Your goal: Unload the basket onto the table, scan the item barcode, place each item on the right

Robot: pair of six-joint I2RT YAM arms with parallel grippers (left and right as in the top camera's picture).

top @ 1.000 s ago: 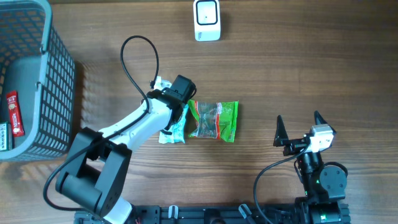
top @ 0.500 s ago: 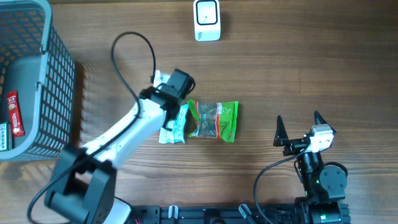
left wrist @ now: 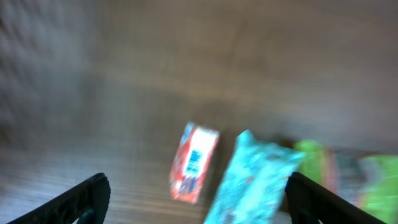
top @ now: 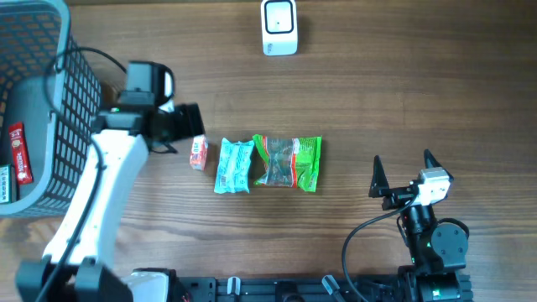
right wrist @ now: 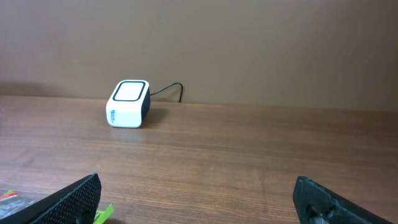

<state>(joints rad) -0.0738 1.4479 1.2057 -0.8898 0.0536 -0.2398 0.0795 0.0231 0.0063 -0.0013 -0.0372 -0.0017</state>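
Three items lie in a row mid-table: a small red-and-white packet (top: 198,153), a light blue packet (top: 234,165) and a green packet (top: 289,161). The white barcode scanner (top: 278,27) stands at the far edge, also seen in the right wrist view (right wrist: 129,104). My left gripper (top: 190,127) hovers just up and left of the red packet, open and empty. Its blurred wrist view shows the red packet (left wrist: 194,162) and blue packet (left wrist: 249,180) ahead of its wide fingers (left wrist: 87,196). My right gripper (top: 405,180) rests open at the near right, holding nothing.
A grey mesh basket (top: 80,109) stands at the far left with a red item (top: 17,155) inside. The left arm's cable loops near the basket rim. Bare wood lies between the packets and the scanner.
My left gripper opened and pulled back left and away from the packets, leaving the small red packet lying beside the blue one. The right arm has not moved.
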